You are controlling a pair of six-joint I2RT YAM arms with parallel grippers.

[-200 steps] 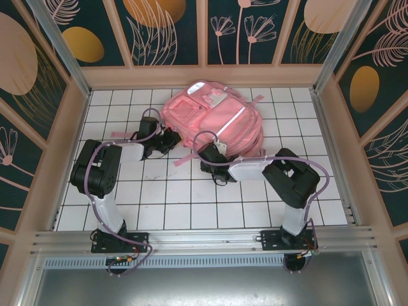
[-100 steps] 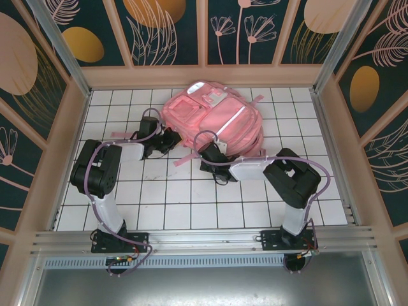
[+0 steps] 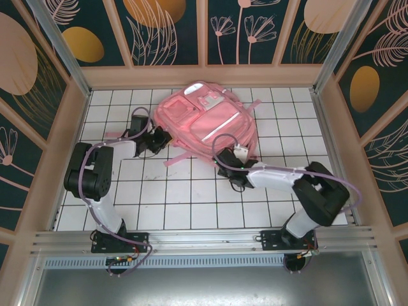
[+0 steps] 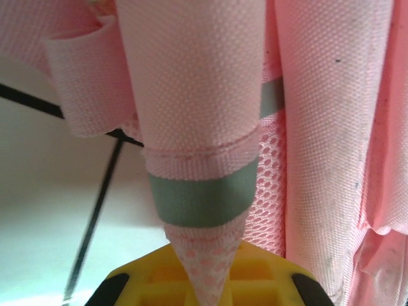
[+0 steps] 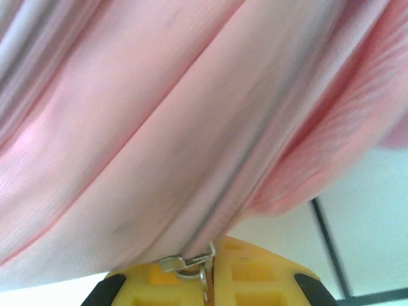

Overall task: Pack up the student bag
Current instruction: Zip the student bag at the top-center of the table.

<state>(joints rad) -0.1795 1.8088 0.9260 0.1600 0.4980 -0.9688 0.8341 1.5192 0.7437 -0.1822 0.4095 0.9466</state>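
Our right pincer [image 3: 225, 160], seemingly clamped on the zipper pull [image 5: 190, 262] at its mouth, has drawn back toward our bases and out to the right within the last second. The left pincer [image 3: 163, 138], closed on a pink strap [image 4: 197, 127] with a grey reflective band [image 4: 203, 199], has eased off to its own side. The student bag [image 3: 207, 118] lies stretched between them on the bench [image 3: 191, 197] and has turned with them, so we judge the zip is being run open for packing. Pink cloth covers both sets of fingertips in the wrist views, so how far the zip has opened we cannot tell.
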